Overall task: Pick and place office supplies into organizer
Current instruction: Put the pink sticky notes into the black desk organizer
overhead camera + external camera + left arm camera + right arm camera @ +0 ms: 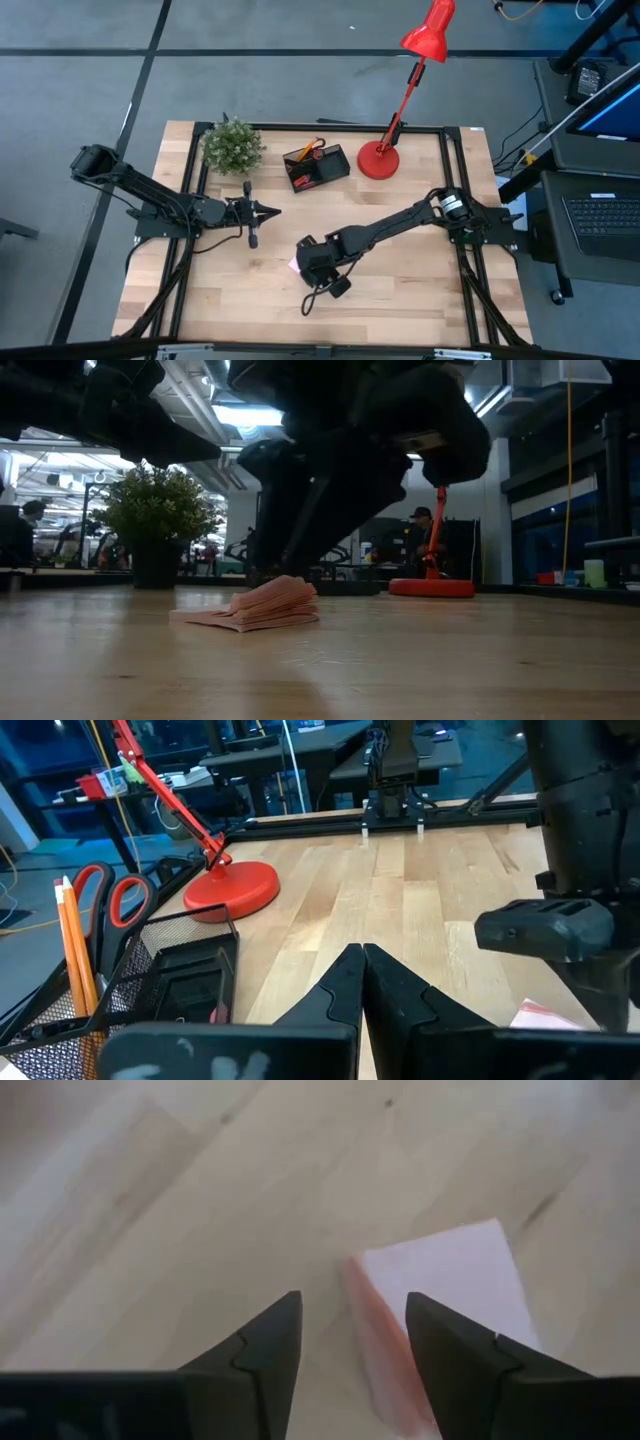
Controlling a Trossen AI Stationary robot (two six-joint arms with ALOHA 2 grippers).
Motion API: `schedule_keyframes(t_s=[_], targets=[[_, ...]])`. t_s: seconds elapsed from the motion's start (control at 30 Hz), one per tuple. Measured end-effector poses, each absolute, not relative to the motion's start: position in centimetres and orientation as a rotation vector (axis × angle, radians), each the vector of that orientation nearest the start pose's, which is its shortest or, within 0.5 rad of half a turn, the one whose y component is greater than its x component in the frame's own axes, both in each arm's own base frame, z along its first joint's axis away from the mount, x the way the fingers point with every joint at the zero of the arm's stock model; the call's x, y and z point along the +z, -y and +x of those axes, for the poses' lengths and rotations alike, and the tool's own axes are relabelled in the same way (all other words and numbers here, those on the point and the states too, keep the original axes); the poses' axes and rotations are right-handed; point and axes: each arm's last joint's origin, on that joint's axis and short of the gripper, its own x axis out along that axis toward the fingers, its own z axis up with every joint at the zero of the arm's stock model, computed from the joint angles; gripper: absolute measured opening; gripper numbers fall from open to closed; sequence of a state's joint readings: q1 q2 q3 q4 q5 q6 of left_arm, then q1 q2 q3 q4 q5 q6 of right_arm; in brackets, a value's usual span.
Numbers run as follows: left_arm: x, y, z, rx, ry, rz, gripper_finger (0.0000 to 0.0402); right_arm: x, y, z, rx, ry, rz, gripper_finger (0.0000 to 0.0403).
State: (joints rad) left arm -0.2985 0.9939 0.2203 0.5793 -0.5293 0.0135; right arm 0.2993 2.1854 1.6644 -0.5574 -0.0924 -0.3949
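A pink pad of notes lies flat on the wooden table near its middle, its top sheets a little bulged; it also shows as the pad and the pad. My right gripper hovers open just above the pad's edge, pointing steeply down, one finger over the pad and one over bare wood. It appears in the high view as my right gripper. The black mesh organizer at the far middle holds red-handled scissors and orange pencils. My left gripper waits shut, left of centre.
A red desk lamp stands on its round base right of the organizer. A small green potted plant stands to the organizer's left. Bare wood lies along the table's near edge and toward its right side.
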Motion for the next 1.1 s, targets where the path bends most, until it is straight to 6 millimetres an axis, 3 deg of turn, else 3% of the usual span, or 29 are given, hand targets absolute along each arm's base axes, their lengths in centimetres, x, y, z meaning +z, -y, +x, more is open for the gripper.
schedule_keyframes(t_s=[0.57, 0.8, 1.1], targets=[[17.9, 4.0, 18.0, 0.229, -0.181, 0.092, 0.0005, 16.2, -12.3, 44.3, 0.524, -1.016, -0.523, 0.0182], [17.8, 4.0, 18.0, 0.229, -0.183, 0.093, 0.0002, 14.2, -12.2, 44.5, 0.531, -1.061, -0.521, 0.0182], [17.8, 4.0, 18.0, 0.229, -0.183, 0.093, 0.0005, 14.1, -12.2, 44.5, 0.53, -1.062, -0.521, 0.0182]])
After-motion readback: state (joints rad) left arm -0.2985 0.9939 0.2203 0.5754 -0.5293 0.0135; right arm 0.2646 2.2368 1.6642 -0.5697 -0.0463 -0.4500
